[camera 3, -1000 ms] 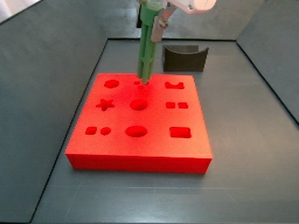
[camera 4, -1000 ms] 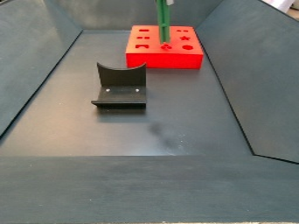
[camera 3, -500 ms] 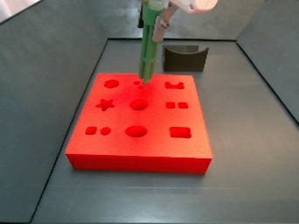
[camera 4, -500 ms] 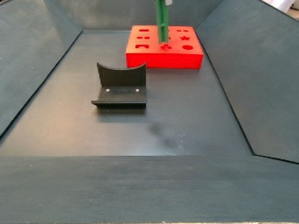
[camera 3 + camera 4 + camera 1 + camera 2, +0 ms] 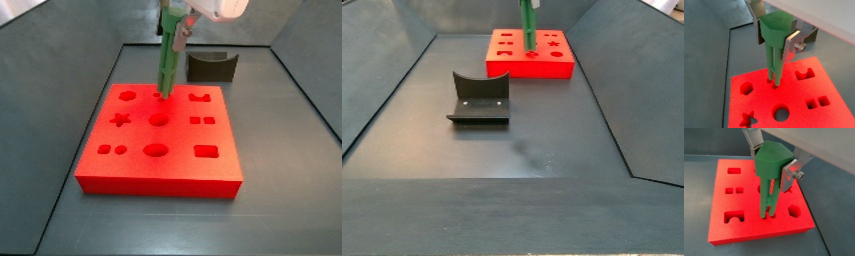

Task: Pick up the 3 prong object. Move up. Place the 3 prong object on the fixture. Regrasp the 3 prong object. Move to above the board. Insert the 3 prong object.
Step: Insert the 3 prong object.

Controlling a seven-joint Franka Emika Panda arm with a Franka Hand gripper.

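Two silver fingers of the tool clamp the wide head of the 3 prong object in a wrist view, its thin prongs reaching down to small holes in the board. In both wrist views the green piece hangs upright, tips meeting the red board at its small holes. In a side view the tool stands over the board's far edge, the piece vertical beneath it, the fixture just behind. In a side view the fixture sits alone on the dark worktop, apart from the board and piece
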